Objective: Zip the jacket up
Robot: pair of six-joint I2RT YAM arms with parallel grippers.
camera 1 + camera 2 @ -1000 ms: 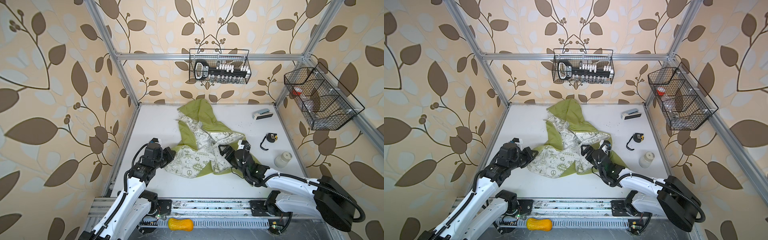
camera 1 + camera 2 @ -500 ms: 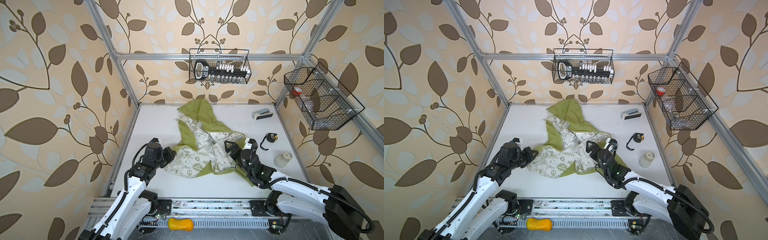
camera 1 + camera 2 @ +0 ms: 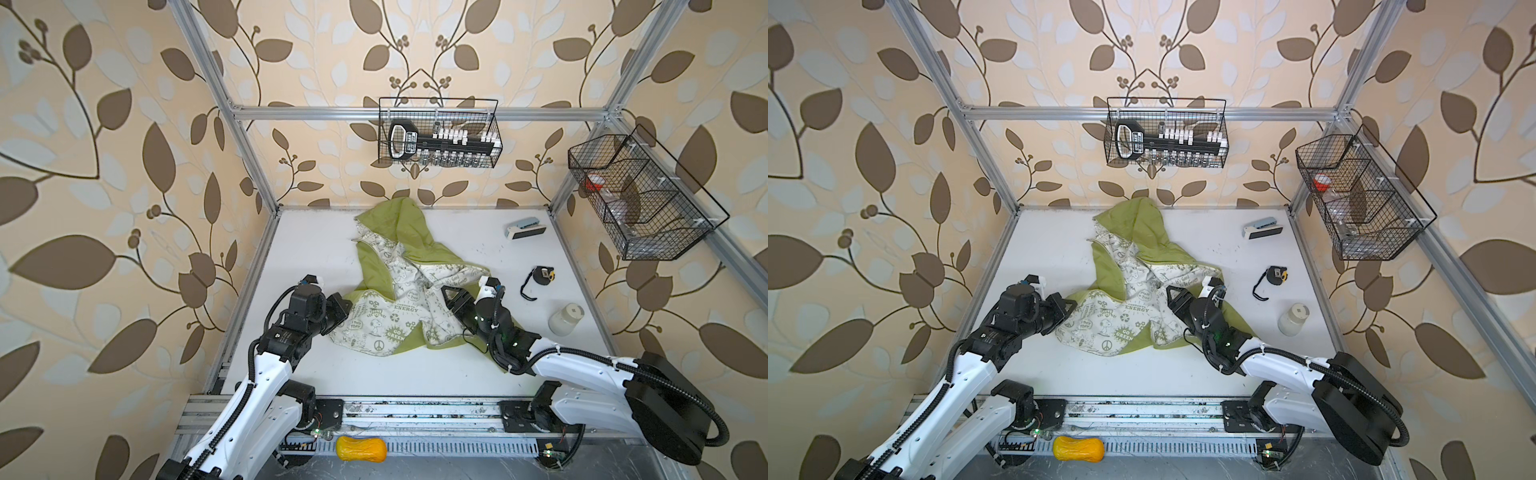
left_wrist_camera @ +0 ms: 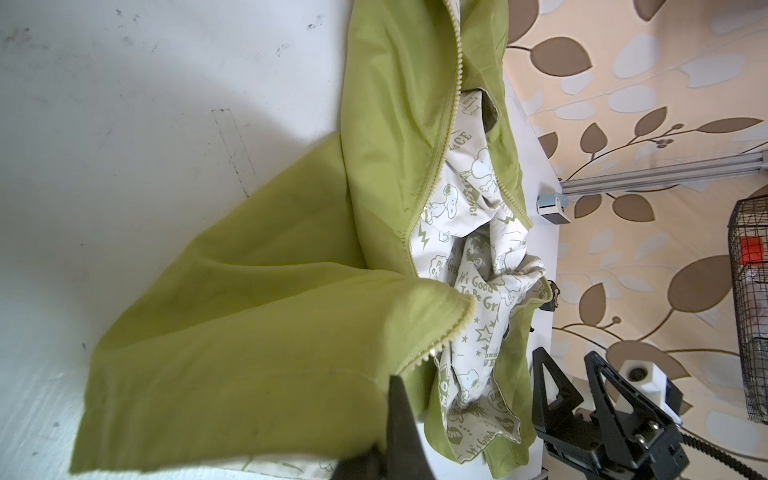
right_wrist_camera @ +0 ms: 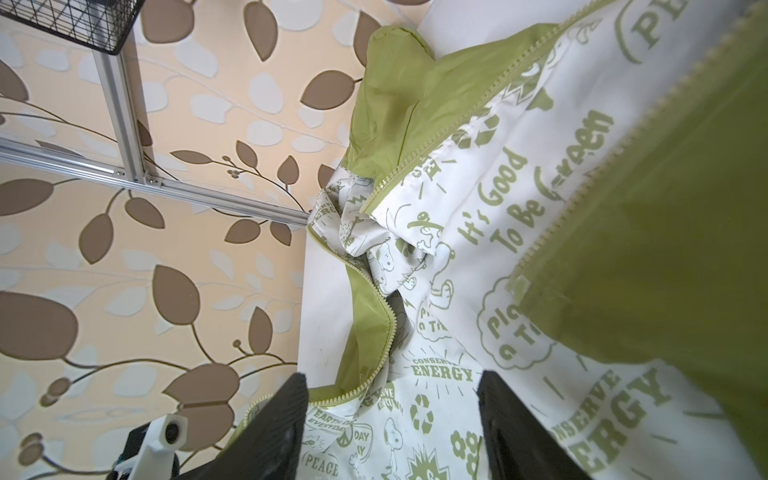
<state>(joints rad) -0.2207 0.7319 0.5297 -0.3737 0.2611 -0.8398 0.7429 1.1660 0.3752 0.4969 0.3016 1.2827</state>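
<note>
Jacket (image 3: 409,286) lies crumpled and unzipped mid-desk (image 3: 307,249), hood toward the back wall, printed lining turned up. At the jacket's left edge the left claw (image 3: 344,309) has its jaws together, pinching green fabric. In the left wrist view a finger (image 4: 401,419) presses into the cloth. On the other side the right claw (image 3: 452,297) sits over the lining, jaws apart, with print showing between its fingers (image 5: 286,419). Zip teeth (image 5: 390,328) run separate, unjoined. Tape measure (image 3: 540,276) and jar (image 3: 564,320) stand apart, further right.
</note>
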